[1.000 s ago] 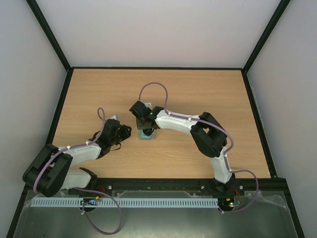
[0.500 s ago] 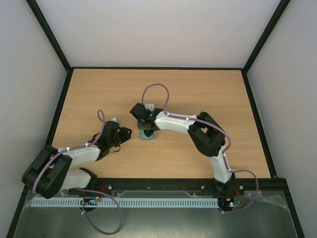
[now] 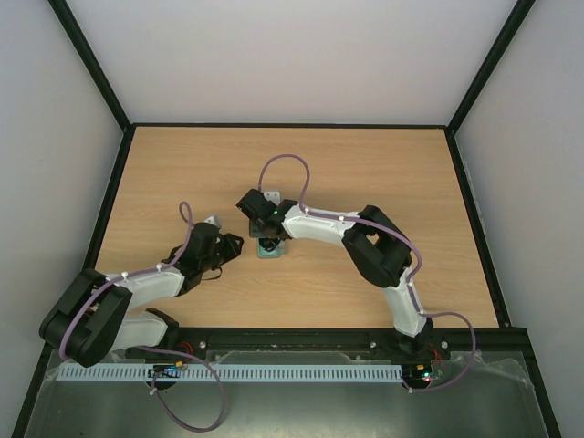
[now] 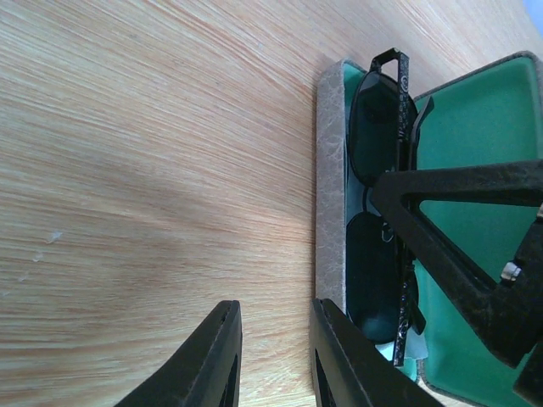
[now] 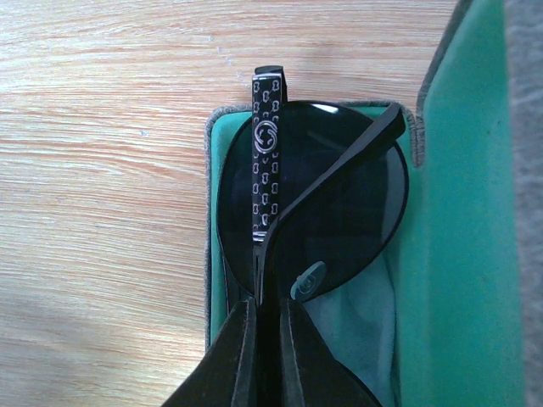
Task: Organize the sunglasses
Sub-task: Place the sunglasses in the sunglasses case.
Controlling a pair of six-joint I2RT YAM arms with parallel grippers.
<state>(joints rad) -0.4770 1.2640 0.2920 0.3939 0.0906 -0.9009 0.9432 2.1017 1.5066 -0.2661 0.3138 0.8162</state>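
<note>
Over the last second the right arm has turned its wrist a little and drawn in over the grey rectangular case with green lining. The left claw has crept a shade nearer that case. The case itself has not shifted on the pale wooden worktop. I read this as fine adjustment rather than carrying. The thin dark wire-framed sunglasses with dark lenses already lie in the tray of the case with the lid open, so what is left is probably seating them fully and shutting the lid.

The right claw is pinched tight on one slim temple arm of the sunglasses, which slants across the lens. The left claw stands partly apart with only bare wood between its fingers, holding nothing. One finger is just beside the case's end.

From above, the arms hide the sunglasses and only a corner of the case shows. The right wrist view alone gives the grip. It also shows the other, patterned temple poking past the case rim, which suggests the pair is not quite settled. The left wrist view alone gives the full length: both lenses lie along the grey wall, the green lid is open beyond them, and the right claw's black finger crosses in front
</note>
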